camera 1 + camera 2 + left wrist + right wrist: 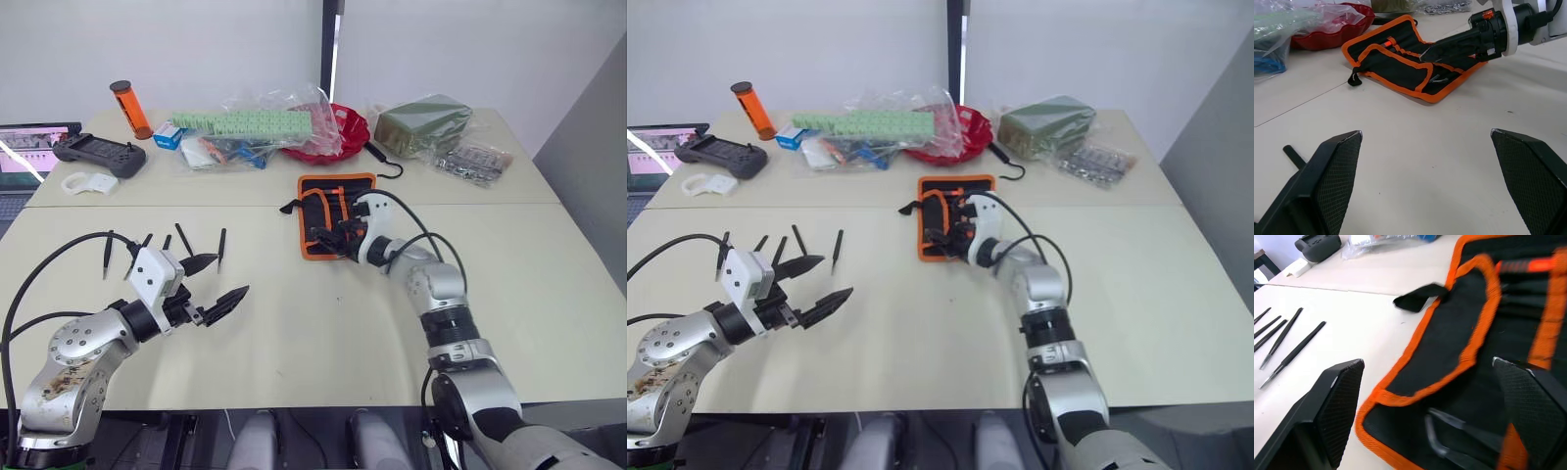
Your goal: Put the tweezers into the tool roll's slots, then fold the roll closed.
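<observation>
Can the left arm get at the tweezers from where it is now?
Probably yes: the left gripper hovers with jaws open just short of the tweezers, with bare table around them.

We're seeing our left gripper [1425, 188] with fingers spread wide over bare table [1425, 147]. Ahead, the tool roll [1400, 63] is lying open, the right gripper [1449, 49] hovering over its near edge. Red bowl [1342, 24] is sitting behind.

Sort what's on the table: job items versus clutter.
Job: tweezers lying loose; tool roll open, its slots; right gripper over it.

Clutter: red bowl, orange tube, black controller, green box, black hook.
</observation>
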